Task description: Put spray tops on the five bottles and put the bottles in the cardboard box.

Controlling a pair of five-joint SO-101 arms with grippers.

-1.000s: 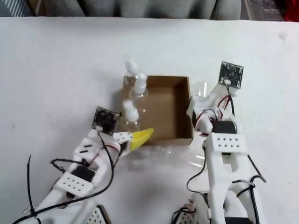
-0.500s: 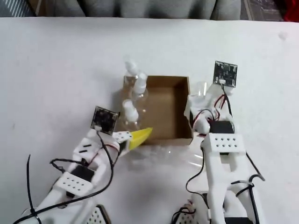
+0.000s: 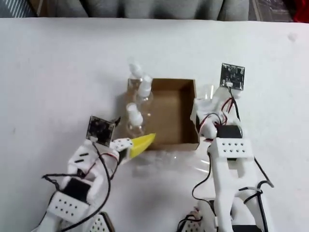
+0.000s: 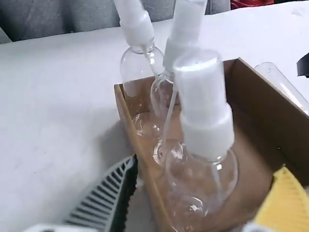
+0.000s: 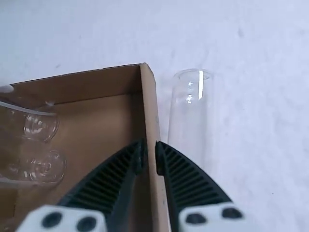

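The cardboard box (image 3: pixel 183 87) sits mid-table. Three clear bottles with white spray tops lean along its left side: a far bottle (image 4: pixel 137 63), a middle bottle (image 4: pixel 161 94) and a near bottle (image 4: pixel 205 169). In the high view the near bottle (image 3: pixel 134 118) is just beyond my left gripper (image 3: pixel 134 143). That left gripper (image 4: pixel 203 208) is open, its grey finger (image 4: pixel 113 200) outside the box and its yellow finger (image 4: pixel 285 203) inside, the near bottle between them. My right gripper (image 5: pixel 149 157) is shut on the box's right wall (image 5: pixel 149 111).
A clear plastic tube (image 5: pixel 190 113) lies on the white table just outside the box's right wall, beside the right gripper (image 3: pixel 199 112). The box floor (image 5: pixel 96 145) on the right side is bare. Open tabletop (image 3: pixel 58 72) stretches left and behind.
The left arm has drawn back and to the left a little, its yellow finger staying near the box's front corner. The right arm shifted slightly left, then held still.
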